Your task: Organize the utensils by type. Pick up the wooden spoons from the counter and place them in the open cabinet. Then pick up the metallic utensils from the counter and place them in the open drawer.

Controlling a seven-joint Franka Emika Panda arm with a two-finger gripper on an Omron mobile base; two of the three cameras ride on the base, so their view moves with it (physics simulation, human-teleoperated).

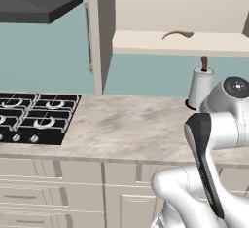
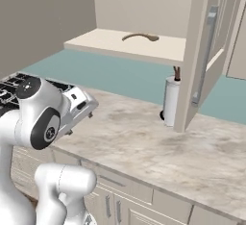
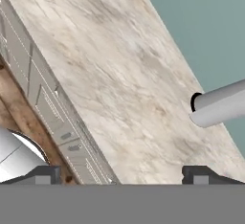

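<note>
Simulated kitchen, teal back wall, and a big marbled stone tabletop (image 1: 126,124) over panelled cabinet fronts. Using the paper towel roll (image 1: 200,87) as the landmark: far to its left sits the black stove (image 1: 36,117) with the hood (image 1: 36,5) above that. Straight above and a bit left of the roll is the open cabinet (image 1: 180,43), and a curved wooden spoon (image 1: 178,34) is lying flat on its shelf. The cabinet door (image 2: 204,51) hangs open just right of the roll in the right base view. The arm is down in front of the roll, and the fingers (image 3: 123,174) are spread wide apart, holding nothing, over the tabletop edge.
</note>
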